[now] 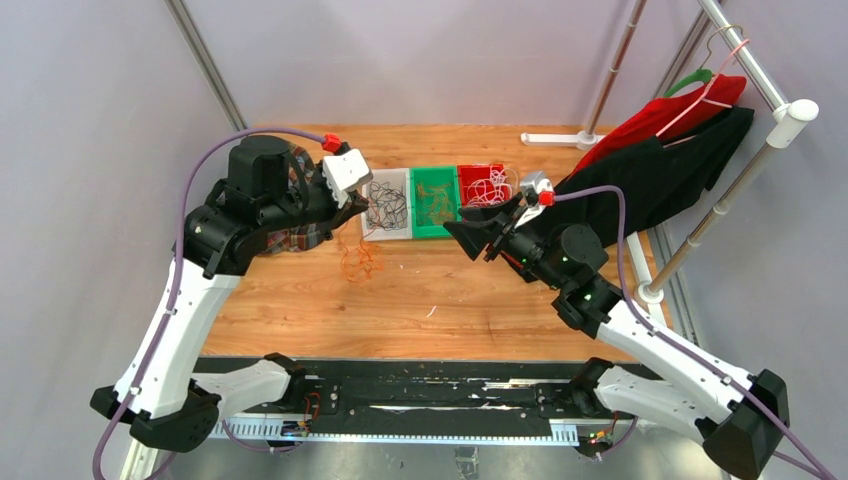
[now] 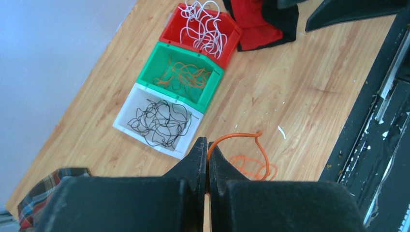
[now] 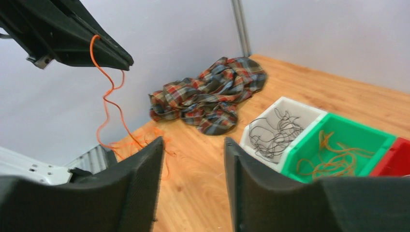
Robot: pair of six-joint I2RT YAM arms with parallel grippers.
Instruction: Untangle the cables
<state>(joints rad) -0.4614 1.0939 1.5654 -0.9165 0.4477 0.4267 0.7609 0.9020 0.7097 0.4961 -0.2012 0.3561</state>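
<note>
A wooden table (image 1: 480,300) carries three small bins touching in a row near the middle of its far edge: a white bin (image 2: 129,107), a green bin (image 2: 214,92) and a red bin (image 2: 233,48). A crumpled plaid cloth (image 3: 212,99) lies by the left edge. Red and black garments (image 1: 660,150) hang from a metal rack (image 1: 790,115) at the far right corner.

- In the far half of the table (image 1: 450,300), midway between its left and right edges: left bin (image 1: 386,237), middle bin (image 1: 435,234), right bin (image 1: 480,168), side by side, walls touching.
- In each bin: a tangle of cables (image 1: 388,205).
- Above the table just in front of the left bin: loose cable (image 1: 358,262), hanging from the left gripper.
- At the left edge, left of the bins: cloth heap (image 1: 295,240).
- At the far right corner, just right of the right bin: garments (image 1: 660,170), hung on a rack (image 1: 790,112).
</note>
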